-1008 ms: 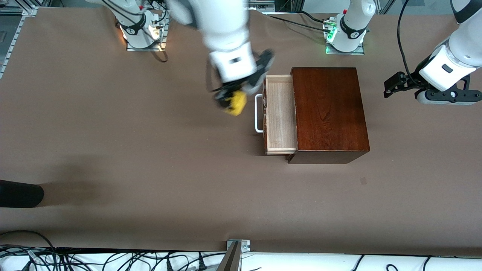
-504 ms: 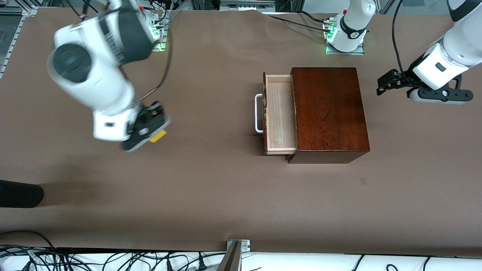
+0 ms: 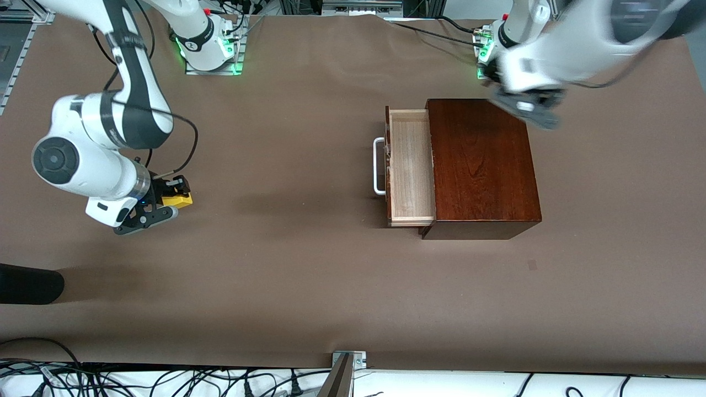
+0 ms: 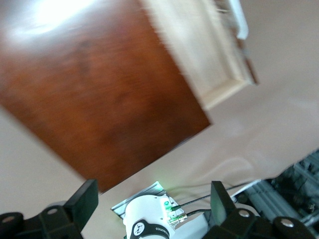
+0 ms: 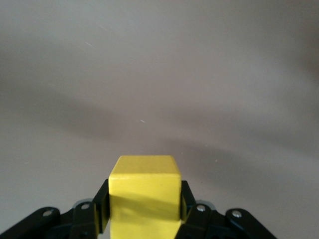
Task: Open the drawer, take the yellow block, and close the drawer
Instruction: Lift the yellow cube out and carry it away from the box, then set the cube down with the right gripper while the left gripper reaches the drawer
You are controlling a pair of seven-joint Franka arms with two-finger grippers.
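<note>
The drawer (image 3: 409,165) of the dark reddish-brown wooden box (image 3: 482,165) stands pulled open, its pale interior empty and its white bar handle (image 3: 378,165) toward the right arm's end. My right gripper (image 3: 175,199) is shut on the yellow block (image 3: 182,199), well above the table at the right arm's end. In the right wrist view the block (image 5: 144,191) sits between the gripper's (image 5: 144,201) black fingers. My left gripper (image 3: 528,107), blurred, is over the box's corner nearest the left arm's base. In the left wrist view it (image 4: 152,201) is open and empty, with the box (image 4: 94,99) and drawer (image 4: 199,45) below.
A black rounded object (image 3: 27,284) lies at the table's edge at the right arm's end. The arm bases (image 3: 209,44) (image 3: 504,52) stand along the table's edge farthest from the front camera. A metal bracket (image 3: 347,361) and cables are at the nearest edge.
My right gripper has carried the yellow block from beside the drawer to the right arm's end and lowered it. My left arm has swung in from the left arm's end to over the box.
</note>
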